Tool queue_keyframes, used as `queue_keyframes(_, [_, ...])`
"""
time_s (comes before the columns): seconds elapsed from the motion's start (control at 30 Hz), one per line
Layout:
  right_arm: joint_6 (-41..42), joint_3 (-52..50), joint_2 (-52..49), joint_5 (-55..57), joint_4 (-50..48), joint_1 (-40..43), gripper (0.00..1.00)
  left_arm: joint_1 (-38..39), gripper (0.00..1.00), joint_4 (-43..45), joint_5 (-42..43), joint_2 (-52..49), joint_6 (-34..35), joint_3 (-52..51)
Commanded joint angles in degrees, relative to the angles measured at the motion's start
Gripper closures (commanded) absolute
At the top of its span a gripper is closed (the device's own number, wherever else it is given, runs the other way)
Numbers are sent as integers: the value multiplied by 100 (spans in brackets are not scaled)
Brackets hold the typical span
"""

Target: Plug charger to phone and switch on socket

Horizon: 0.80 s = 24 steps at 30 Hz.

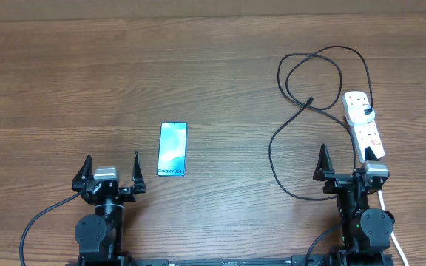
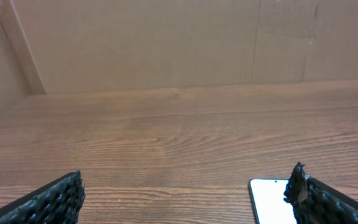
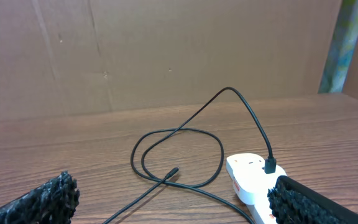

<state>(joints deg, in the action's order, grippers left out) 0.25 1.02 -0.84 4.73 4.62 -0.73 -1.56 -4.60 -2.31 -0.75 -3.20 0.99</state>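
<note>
Charger [image 1: 271, 151] lies looped on the bench [image 1: 65, 89] beside the socket [image 1: 364, 122], plug tip [image 1: 310, 100] well apart from the phone [image 1: 172, 149], both pairs of jaws gaping and empty; likely trouble: loops snagging or dragging the socket when the tip gets carried over.

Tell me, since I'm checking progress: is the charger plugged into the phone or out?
Out. The charger ends with its tip lying loose beside the socket, well apart from the phone.
</note>
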Motion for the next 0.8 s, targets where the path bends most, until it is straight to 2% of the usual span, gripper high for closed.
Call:
queue_keyframes(0.0, [-13, -55, 57, 28, -22, 44, 0, -39, 1, 28, 46, 13, -87, -68])
queue_keyframes(0.43, [-13, -55, 57, 28, -22, 44, 0, -39, 0, 79, 44, 13, -90, -70])
queue_keyframes(0.77, [-13, -55, 57, 28, -24, 44, 0, -33, 0, 76, 953, 11, 374, 160])
